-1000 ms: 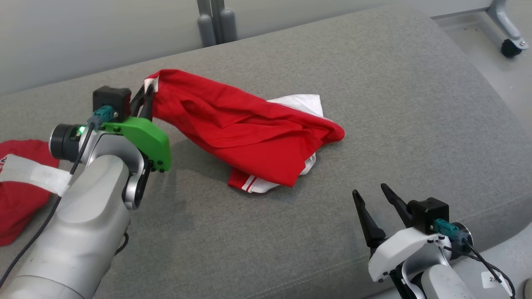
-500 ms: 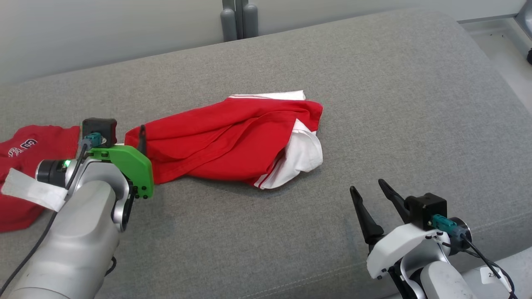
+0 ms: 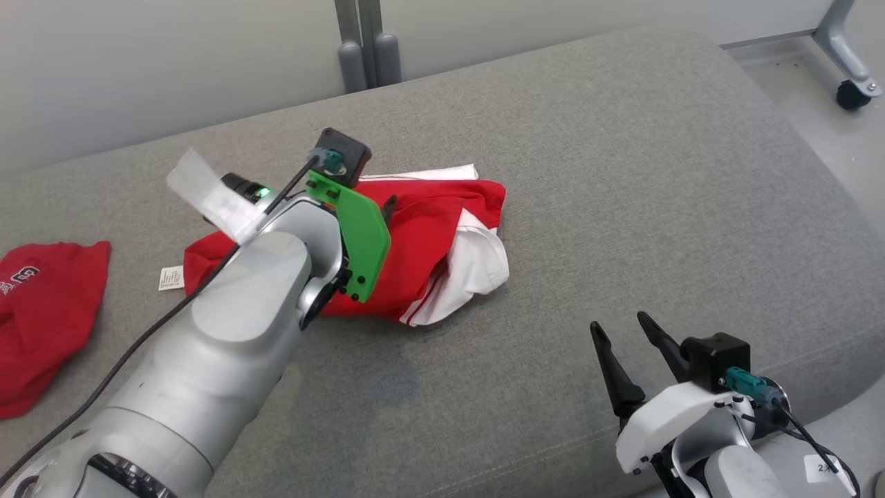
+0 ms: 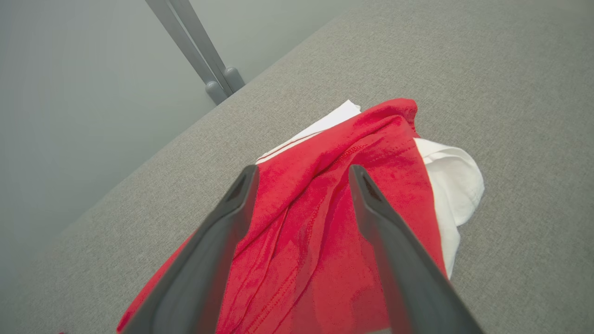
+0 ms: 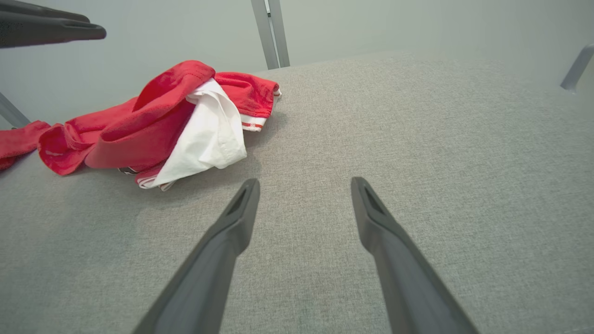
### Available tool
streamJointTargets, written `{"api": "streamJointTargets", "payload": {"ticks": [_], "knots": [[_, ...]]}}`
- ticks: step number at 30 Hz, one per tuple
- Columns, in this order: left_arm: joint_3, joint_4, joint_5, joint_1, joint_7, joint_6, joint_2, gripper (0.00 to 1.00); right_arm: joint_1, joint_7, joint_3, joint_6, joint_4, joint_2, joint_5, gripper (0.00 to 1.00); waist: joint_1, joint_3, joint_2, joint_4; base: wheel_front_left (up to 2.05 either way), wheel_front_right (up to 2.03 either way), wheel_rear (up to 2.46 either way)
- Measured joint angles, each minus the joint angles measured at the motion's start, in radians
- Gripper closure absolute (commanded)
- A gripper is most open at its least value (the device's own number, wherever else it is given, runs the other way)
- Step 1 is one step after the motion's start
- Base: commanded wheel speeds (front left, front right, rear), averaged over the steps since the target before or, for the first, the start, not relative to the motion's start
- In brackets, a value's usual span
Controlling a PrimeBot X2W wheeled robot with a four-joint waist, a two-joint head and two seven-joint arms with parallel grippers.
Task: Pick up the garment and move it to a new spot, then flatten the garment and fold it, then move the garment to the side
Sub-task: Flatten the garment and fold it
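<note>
One grey cushion, bearing all. Two garments: red-and-white garment bunched at centre, unflattened; red shirt aside at nine o'clock. Two grippers: left gripper above the garment, jaws apart, empty, likely poised to spread it; right gripper at five o'clock, parted, idle.

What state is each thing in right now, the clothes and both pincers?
Red-and-white garment: crumpled, unfolded, lying on the cushion.
Left pincer: open, over the garment, gripping nothing.
Right pincer: open, empty, over bare cushion.
Second red garment: bunched, at the left of the cushion.
</note>
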Motion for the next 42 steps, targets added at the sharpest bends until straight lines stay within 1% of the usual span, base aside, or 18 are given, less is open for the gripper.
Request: {"api": "streamJointTargets", "payload": {"ticks": [5,10,13,18,23,25,28,29,30,32,33,34,35,36,40,42], "knots": [[-0.037,-0.020,-0.004,-0.041,0.160,-0.018,-0.027,0.00,0.002,-0.007,0.008,0.000,0.010,0.000,0.009,0.00,0.0000,0.004,0.0000,-0.040,0.00,0.00,0.00],[-0.054,-0.008,-0.015,-0.084,0.291,-0.013,-0.039,0.00,0.000,-0.017,0.030,0.000,0.020,0.000,0.025,0.00,0.0000,0.018,0.0000,-0.090,0.00,0.00,0.00],[-0.059,0.003,-0.025,-0.099,0.351,-0.009,-0.045,0.00,-0.002,-0.026,0.038,0.000,0.029,0.000,0.030,0.00,0.0000,0.031,0.0000,-0.122,0.00,0.00,0.00],[-0.059,0.015,-0.037,-0.126,0.421,0.013,-0.051,0.00,-0.013,-0.042,0.053,0.000,0.042,-0.001,0.047,0.00,0.0000,0.059,0.0000,-0.171,0.00,0.00,0.00],[-0.064,0.025,-0.039,-0.147,0.461,0.036,-0.049,0.00,-0.021,-0.059,0.070,0.000,0.062,-0.001,0.060,0.00,0.0000,0.086,0.0000,-0.210,0.00,0.00,0.00],[-0.064,0.030,-0.039,-0.150,0.471,0.052,-0.048,0.00,-0.025,-0.063,0.074,0.000,0.069,-0.001,0.063,0.00,0.0000,0.095,0.0000,-0.222,0.00,0.00,0.00],[-0.057,0.037,-0.039,-0.152,0.472,0.091,-0.045,0.00,-0.033,-0.072,0.076,0.000,0.078,-0.001,0.070,0.00,0.0000,0.108,0.0000,-0.232,0.00,0.00,0.00],[-0.055,0.037,-0.039,-0.152,0.475,0.099,-0.043,0.06,-0.036,-0.076,0.075,0.000,0.081,-0.001,0.070,0.00,0.0000,0.111,0.0000,-0.234,0.00,0.00,0.00],[-0.054,0.037,-0.041,-0.152,0.481,0.106,-0.041,0.27,-0.038,-0.079,0.075,0.000,0.084,-0.001,0.070,0.00,0.0000,0.113,0.0000,-0.235,0.00,0.00,0.00],[-0.059,0.037,-0.041,-0.152,0.493,0.107,-0.036,0.49,-0.040,-0.080,0.073,0.000,0.091,-0.001,0.070,0.00,0.0000,0.112,0.0000,-0.233,0.00,0.00,0.00],[-0.060,0.036,-0.041,-0.152,0.501,0.108,-0.034,0.55,-0.040,-0.081,0.073,0.000,0.094,-0.001,0.070,0.00,0.0000,0.111,0.0000,-0.231,0.00,0.00,0.00],[-0.062,0.035,-0.041,-0.151,0.506,0.107,-0.033,0.63,-0.040,-0.081,0.073,0.000,0.097,-0.001,0.070,0.00,0.0000,0.109,0.0000,-0.229,0.00,0.00,0.00],[-0.064,0.031,-0.043,-0.151,0.507,0.107,-0.032,0.85,-0.040,-0.081,0.073,0.000,0.099,-0.001,0.070,0.00,0.0000,0.108,0.0000,-0.226,0.00,0.00,0.00],[-0.067,0.027,-0.043,-0.150,0.515,0.105,-0.031,1.00,-0.041,-0.081,0.074,0.000,0.101,-0.001,0.070,0.00,0.0000,0.106,0.0001,-0.223,0.00,0.00,0.00],[-0.075,0.008,-0.050,-0.136,0.523,0.088,-0.028,1.00,-0.044,-0.081,0.080,0.000,0.105,0.000,0.069,0.00,0.0000,0.096,0.0000,-0.215,0.00,0.00,0.00],[-0.074,-0.003,-0.054,-0.130,0.516,0.087,-0.027,1.00,-0.045,-0.080,0.082,0.000,0.105,0.000,0.068,0.00,0.0000,0.091,0.0000,-0.210,0.00,0.00,0.00]]}}
